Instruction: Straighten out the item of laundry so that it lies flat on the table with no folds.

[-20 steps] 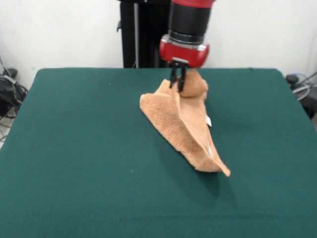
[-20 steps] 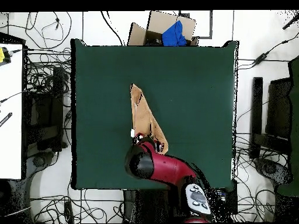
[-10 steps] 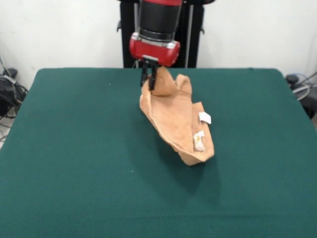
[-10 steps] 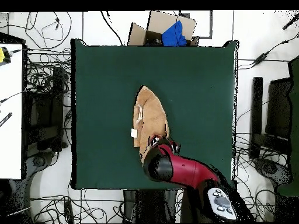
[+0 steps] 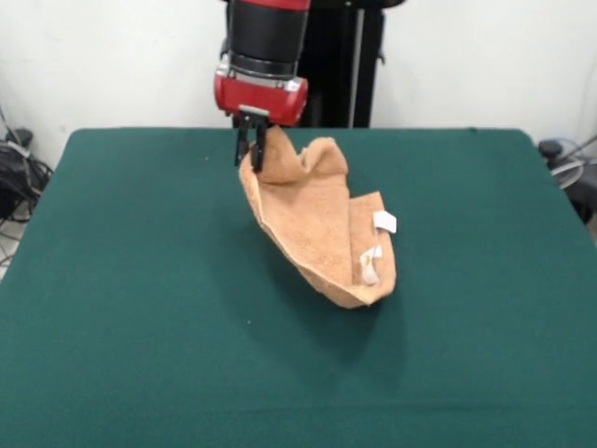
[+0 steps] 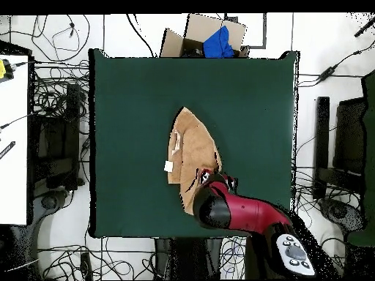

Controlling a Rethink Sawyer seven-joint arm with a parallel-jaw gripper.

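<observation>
The orange-tan towel [image 5: 322, 229] sits near the middle of the green desk [image 5: 140, 308], a little toward the far side, and it is far from flat: one corner is lifted off the surface while the rest drapes down and forward in a curved, half-folded sheet whose near end hangs above the felt. Two small white tags [image 5: 378, 243] show along its right edge in the front view, one at the rim and one just below it on the inner face of the fold. A rumpled hump of cloth stands just right of the raised corner. The pincer [image 5: 252, 149] has its two dark fingers closed narrow on that raised corner, gripping the towel at its far left tip, and the red and black arm [image 5: 266, 56] comes down onto it from above. From overhead the towel [image 6: 192, 150] reads as a long tapering shape on the desk [image 6: 124, 110], with one white tag poking out at its edge; the pincer itself seems to be mostly hidden there under the red wrist [image 6: 227, 208], so the grip is judged from the front view alone.
</observation>
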